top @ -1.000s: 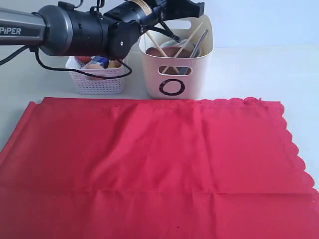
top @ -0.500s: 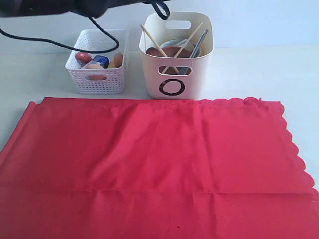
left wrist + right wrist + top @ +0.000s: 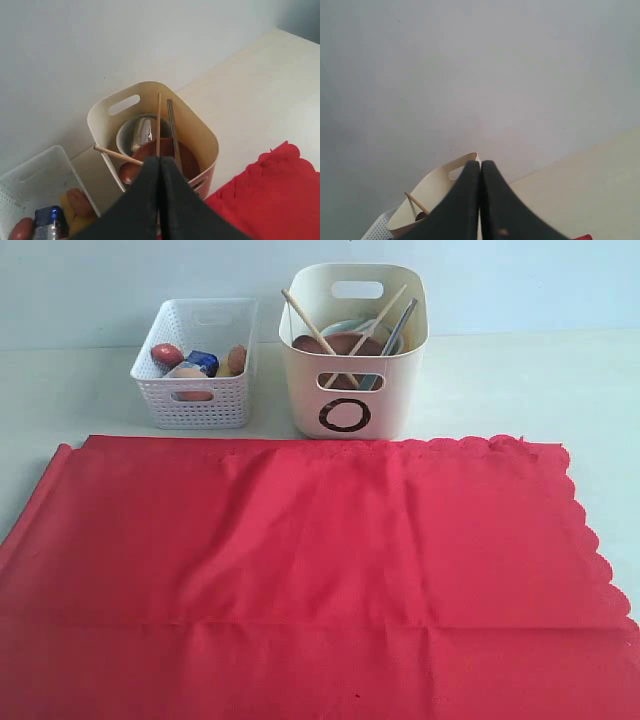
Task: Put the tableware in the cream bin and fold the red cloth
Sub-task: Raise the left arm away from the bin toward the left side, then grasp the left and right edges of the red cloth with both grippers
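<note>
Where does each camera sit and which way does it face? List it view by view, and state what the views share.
Exterior view: off the arms, facing across the red cloth toward the cream bin and white basket; no robot part shows.
Left wrist view: on the left wrist, looking down past the shut left gripper into the cream bin.
Right wrist view: on the right wrist, facing mostly the wall past the shut right gripper.
Shared: all three show the cream bin.
</note>
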Controlling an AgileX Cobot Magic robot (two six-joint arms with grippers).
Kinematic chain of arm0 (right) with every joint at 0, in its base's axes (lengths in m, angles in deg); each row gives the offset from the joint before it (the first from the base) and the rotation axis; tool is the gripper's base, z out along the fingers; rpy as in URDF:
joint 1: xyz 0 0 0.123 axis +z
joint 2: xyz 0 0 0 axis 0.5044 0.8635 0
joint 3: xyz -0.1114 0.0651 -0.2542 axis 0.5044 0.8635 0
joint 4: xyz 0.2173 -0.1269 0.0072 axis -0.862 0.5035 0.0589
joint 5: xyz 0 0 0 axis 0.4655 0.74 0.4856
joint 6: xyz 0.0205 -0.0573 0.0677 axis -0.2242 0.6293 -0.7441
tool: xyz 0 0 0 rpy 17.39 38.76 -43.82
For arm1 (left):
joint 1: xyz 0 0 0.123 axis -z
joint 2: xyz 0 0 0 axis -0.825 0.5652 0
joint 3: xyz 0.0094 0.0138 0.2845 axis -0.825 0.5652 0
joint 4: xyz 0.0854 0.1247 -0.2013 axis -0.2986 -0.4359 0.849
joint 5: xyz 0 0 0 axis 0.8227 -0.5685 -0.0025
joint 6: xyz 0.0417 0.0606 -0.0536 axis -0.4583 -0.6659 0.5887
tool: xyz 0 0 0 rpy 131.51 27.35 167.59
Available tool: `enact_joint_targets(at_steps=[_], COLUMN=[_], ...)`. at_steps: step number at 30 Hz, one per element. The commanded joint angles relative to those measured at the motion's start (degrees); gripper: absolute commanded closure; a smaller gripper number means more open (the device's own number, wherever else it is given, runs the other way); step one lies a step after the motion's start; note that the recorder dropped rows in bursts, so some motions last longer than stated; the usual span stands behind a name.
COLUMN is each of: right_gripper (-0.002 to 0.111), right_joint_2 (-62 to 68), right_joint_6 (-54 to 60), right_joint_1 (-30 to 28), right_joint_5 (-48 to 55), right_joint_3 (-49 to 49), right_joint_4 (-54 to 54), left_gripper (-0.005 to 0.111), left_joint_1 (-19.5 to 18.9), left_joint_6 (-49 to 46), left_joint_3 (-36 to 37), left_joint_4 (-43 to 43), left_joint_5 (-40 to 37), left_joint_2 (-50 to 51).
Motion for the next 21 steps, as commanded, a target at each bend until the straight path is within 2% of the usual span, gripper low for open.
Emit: enact_joint_targets(at_steps=[1, 4, 10, 21], right_gripper=[0.108, 0.108, 0.108, 0.108], right_joint_2=[-0.1, -0.1, -0.1, -0.1], right_joint_6=[0.2, 0.2, 0.2, 0.2], right_joint_1=[-0.2, -0.2, -0.2, -0.2], right_joint_5=[-0.2, -0.2, -0.2, -0.2], right_joint_3=[0.2, 0.2, 0.2, 0.2], right_joint_4=[0.6, 0.6, 0.6, 0.6], left_gripper=[0.107, 0.107, 0.107, 0.107], left_joint_1=[-0.2, -0.2, -1.5, -13.7], left_joint_6=[-0.2, -0.2, -0.2, 0.6], left_joint_3=[-0.3, 2.8, 13.9, 31.7], left_joint_4=[0.0, 0.0, -0.6, -0.6], left_joint_5=[-6.4, -6.9, -0.8, 3.1], left_joint_2=[-4.6, -7.8, -13.6, -14.6])
